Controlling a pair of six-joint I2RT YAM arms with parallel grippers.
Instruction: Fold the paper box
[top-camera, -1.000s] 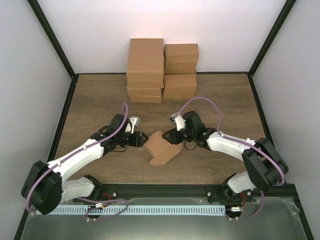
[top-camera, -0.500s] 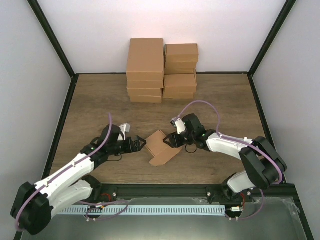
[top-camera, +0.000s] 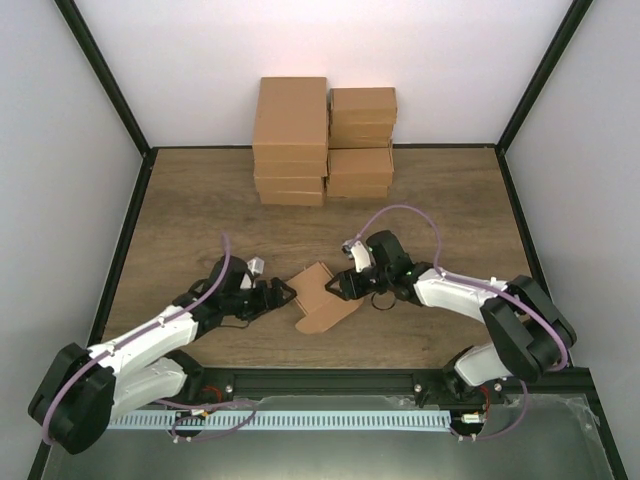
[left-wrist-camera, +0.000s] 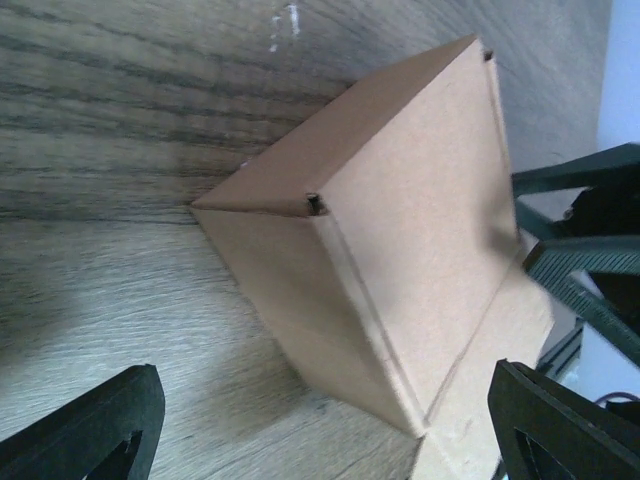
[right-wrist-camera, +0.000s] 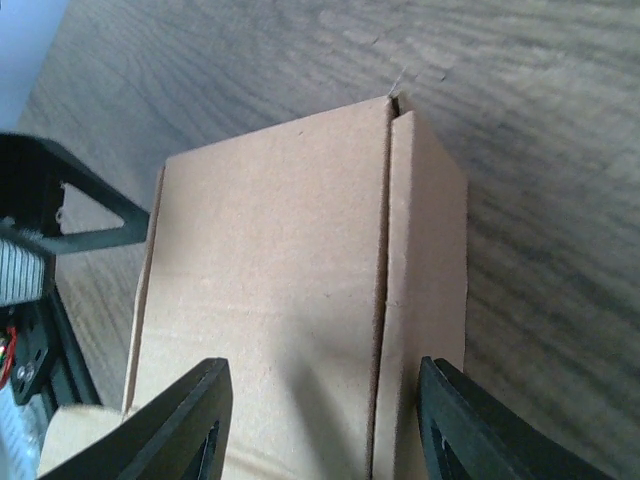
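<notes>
The paper box (top-camera: 318, 296) is tan cardboard, partly folded, lying tilted on the wooden table with a flap spread flat toward the near edge. My left gripper (top-camera: 283, 294) stands open just left of it. In the left wrist view the box (left-wrist-camera: 400, 230) sits ahead of that gripper (left-wrist-camera: 335, 440), whose fingers are spread wide and touch nothing. My right gripper (top-camera: 338, 288) is at the box's right side. In the right wrist view its jaws (right-wrist-camera: 320, 430) stand apart over the box top (right-wrist-camera: 270, 300). One finger is above the top panel, the other at the side edge.
Two stacks of larger brown cartons (top-camera: 290, 140) (top-camera: 360, 142) stand against the back wall. Black frame rails run along the table's left and right edges. The wooden table (top-camera: 450, 200) surrounds the box on all sides.
My left gripper opened, let go of the box and moved slightly toward the near edge. My right gripper shifted slightly nearer, and the box turned a little.
</notes>
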